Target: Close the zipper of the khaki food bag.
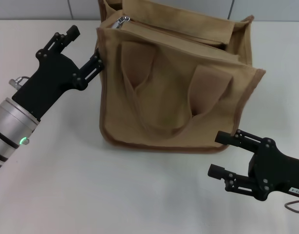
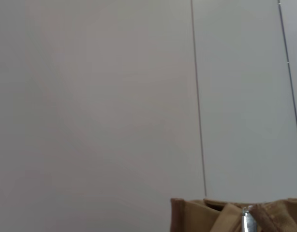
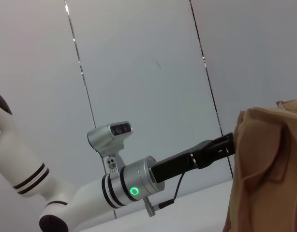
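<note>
Khaki food bag (image 1: 178, 83) sits upper centre of frame on white table (image 1: 66, 195), handles flopped over front. Zipper (image 1: 121, 20) pull shows silver at bag's top left corner. Left gripper (image 1: 84, 51) at left, fingers spread apart, lower one touching bag's left edge. Right gripper (image 1: 226, 156) lower right, fingers apart, near bag's bottom right corner, gripping nothing.

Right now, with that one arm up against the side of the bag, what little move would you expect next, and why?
Probably the left pincer should lift a little and move toward the silver pull tab. It sits at the khaki food bag's left edge, lower than the tab, which lies at the top left corner of the zipper. The right pincer waits open near the bag's front right corner.
</note>
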Available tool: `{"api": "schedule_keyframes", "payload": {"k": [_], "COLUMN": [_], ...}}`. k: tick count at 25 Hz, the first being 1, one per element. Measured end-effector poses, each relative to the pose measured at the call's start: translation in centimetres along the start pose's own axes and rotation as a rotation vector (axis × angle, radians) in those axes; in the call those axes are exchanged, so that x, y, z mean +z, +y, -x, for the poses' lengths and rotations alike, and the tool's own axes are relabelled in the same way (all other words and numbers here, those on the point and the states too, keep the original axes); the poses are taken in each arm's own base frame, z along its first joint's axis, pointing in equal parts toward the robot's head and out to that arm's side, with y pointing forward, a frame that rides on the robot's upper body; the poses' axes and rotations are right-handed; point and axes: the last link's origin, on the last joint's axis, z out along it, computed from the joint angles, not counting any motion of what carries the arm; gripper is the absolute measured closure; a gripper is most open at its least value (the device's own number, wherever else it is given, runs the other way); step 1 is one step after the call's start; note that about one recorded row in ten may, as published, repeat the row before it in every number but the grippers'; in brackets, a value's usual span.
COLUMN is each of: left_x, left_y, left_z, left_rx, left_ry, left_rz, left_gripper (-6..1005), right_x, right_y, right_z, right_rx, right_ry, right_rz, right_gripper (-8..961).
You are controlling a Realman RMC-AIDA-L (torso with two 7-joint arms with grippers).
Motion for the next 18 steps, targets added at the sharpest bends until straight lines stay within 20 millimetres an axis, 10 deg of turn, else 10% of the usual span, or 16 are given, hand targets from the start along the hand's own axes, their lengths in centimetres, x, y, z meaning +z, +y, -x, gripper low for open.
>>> {"api": "schedule_keyframes", "payload": {"k": [18], "left_x": [-0.3], "left_y": [-0.7], "left_z": [-0.1], "left_rx": [0.005], "left_ry": [0.017], "left_rz": [-0.081], "left_gripper": [257], "right_x": [0.4], "right_y": [-0.5], "right_z": [-0.2], "right_rx": [0.001], "right_ry": [0.012], "right_rz": [-0.023], "right_gripper": [192]}}
